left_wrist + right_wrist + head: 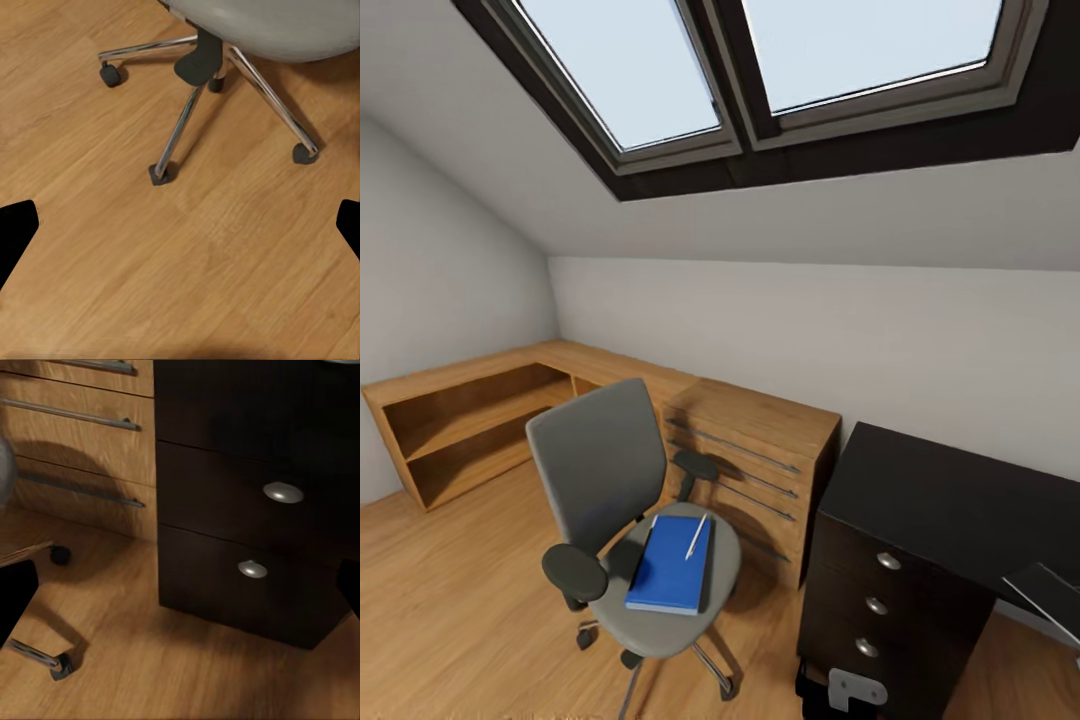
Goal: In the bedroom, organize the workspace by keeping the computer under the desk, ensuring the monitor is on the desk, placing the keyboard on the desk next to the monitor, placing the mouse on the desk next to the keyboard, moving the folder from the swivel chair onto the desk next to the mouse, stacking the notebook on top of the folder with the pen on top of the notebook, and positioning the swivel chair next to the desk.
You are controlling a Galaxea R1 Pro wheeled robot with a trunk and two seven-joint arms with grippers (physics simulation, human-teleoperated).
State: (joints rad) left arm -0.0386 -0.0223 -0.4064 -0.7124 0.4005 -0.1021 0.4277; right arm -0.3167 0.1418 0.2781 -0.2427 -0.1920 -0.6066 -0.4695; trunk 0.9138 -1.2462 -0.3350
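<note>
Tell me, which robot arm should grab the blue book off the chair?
Probably the left. The blue book lies on the swivel chair, and the left wrist view looks at that chair's base. The right faces the desk's drawers.

The wooden floor (450,600) carries the swivel chair (630,520), standing at about 7 o'clock in the head view. On its grey seat (722,560) lies a blue notebook (670,567) with a white pen (696,536) resting on its upper right part. The black desk (950,500) stands at 4 o'clock, the light wooden dresser (760,460) just beside it
</note>
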